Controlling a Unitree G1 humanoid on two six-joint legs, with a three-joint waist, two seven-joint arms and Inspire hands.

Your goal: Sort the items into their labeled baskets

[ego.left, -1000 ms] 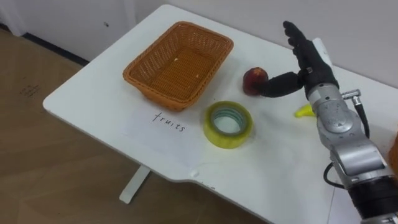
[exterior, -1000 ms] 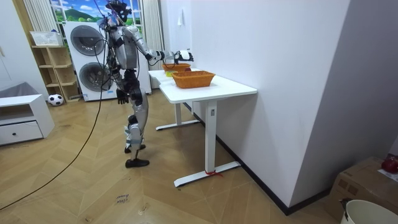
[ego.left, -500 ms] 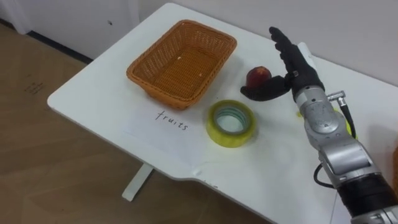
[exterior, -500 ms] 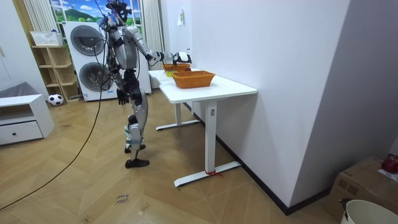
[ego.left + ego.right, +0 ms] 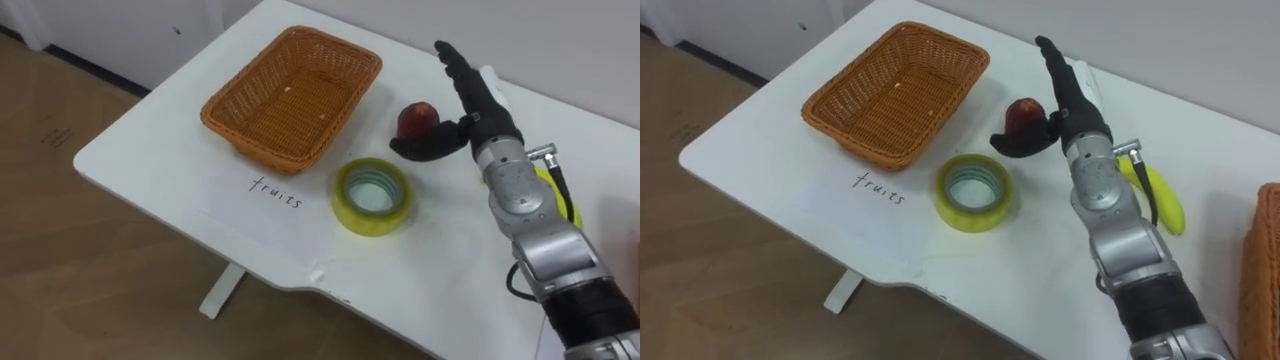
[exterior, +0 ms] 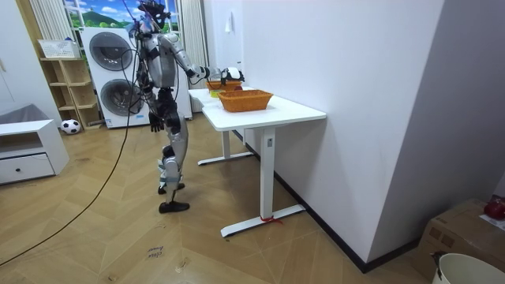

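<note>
The white worktop [image 5: 180,150] carries everything, and the robot stands at its long side in the room view, right arm stretched out over it. The empty wicker basket [image 5: 262,148] sits on the far left part of the worktop, and all else is placed from it. A second wicker basket [image 5: 1262,270] shows well to its right, at the worktop's edge. A sheet with a handwritten label [image 5: 272,190] lies just in front of the basket. The right hand [image 5: 478,118] hovers to the basket's right, fingers straight and held together pointing away, thumb spread out sideways (nothing is gripped). A yellow roll of tape [image 5: 372,222] lies flat in front of the basket and slightly right, near it. A banana [image 5: 1162,200] lies further right, beyond the forearm. The red fruit [image 5: 417,120] rests on the worktop just right of the basket, in the crook between thumb and fingers, partly hidden by the hovering thumb. The left hand [image 6: 155,122] hangs by the hip; it is open.
</note>
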